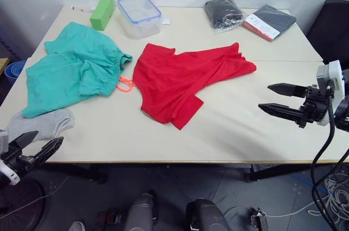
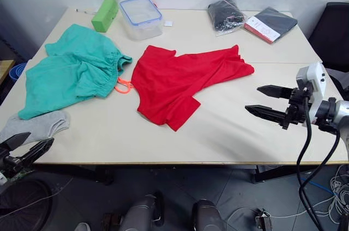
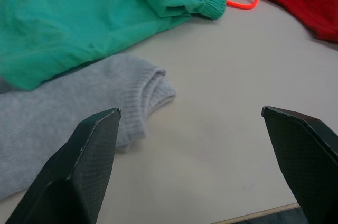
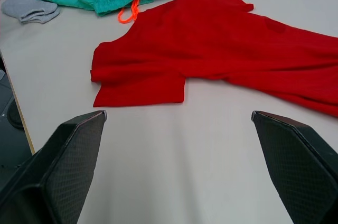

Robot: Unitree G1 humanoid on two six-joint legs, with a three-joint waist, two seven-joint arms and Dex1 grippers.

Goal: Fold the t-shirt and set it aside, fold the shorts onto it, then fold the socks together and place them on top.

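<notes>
garments spread on table, both hands open and empty

the t-shirt [image 1: 182, 78] lies near the middle of the table [image 1: 229, 127], rumpled and skewed, one sleeve flat toward the front edge, the body trailing off toward the robot's right and back. the shorts [image 1: 71, 70] lie to its left, partly bunched, waistband turned toward the t-shirt; the orange drawstring [image 1: 125, 84] loops out onto the table between the two garments, close to the red edge. the socks [image 1: 41, 125] sit at the front left corner, just in front of the shorts; their far edge meets the teal hem, overlap cannot be told.

left hand [image 1: 34, 148] hangs at the front left table edge, just in front of the socks, fingers spread wide, nothing between them. in the left wrist view the sock cuff [image 3: 142, 94] lies beside one finger, not gripped.

right hand [image 1: 281, 99] hovers over the right part of the table, pointing toward the t-shirt and well apart from it, fingers wide open, holding nothing.

at the back of the table: a green block [image 1: 102, 12], a clear lidded container [image 1: 139, 15], a black bag [image 1: 223, 13], a dark flat packet [image 1: 269, 21].
</notes>
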